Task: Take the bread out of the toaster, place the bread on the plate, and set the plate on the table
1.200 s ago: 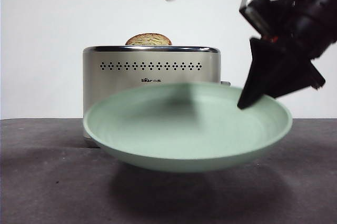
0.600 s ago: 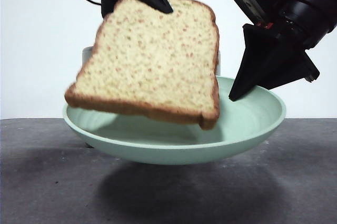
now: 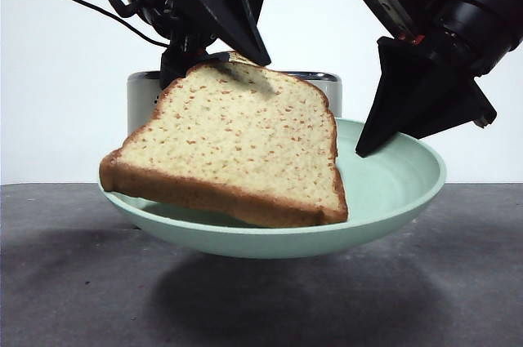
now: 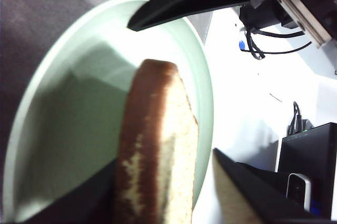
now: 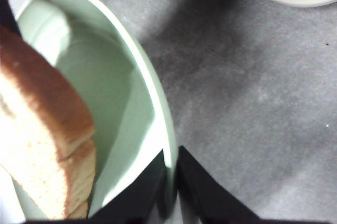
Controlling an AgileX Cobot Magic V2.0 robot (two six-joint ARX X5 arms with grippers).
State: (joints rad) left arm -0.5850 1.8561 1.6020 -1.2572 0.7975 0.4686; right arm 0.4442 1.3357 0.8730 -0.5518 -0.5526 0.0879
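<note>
Nearest the front edge of the surface (image 3: pixel 73 282), the plate (image 3: pixel 392 200) hangs in the air with its shadow on the dark top beneath it, so it has not been set down. It is kept up by the right gripper (image 5: pixel 171 174), whose jaws are clenched on the plate's rim, one inside and one outside; that pinch on one side holds the dish roughly level as a landing place.

Above the plate's bowl is the bread (image 3: pixel 237 147), tilted, its low crust edge at or just over the rim toward the front, its rounded top raised. Whether that edge already touches the plate I cannot tell. The left gripper (image 3: pixel 214 45) is letting go of the slice at its upper edge from above, which leaves the lower edge free to meet the dish first.

Farthest back, the toaster (image 3: pixel 331 86) stands on the surface, mostly hidden behind bread and plate. To my eye, laying the slice flat comes next.
</note>
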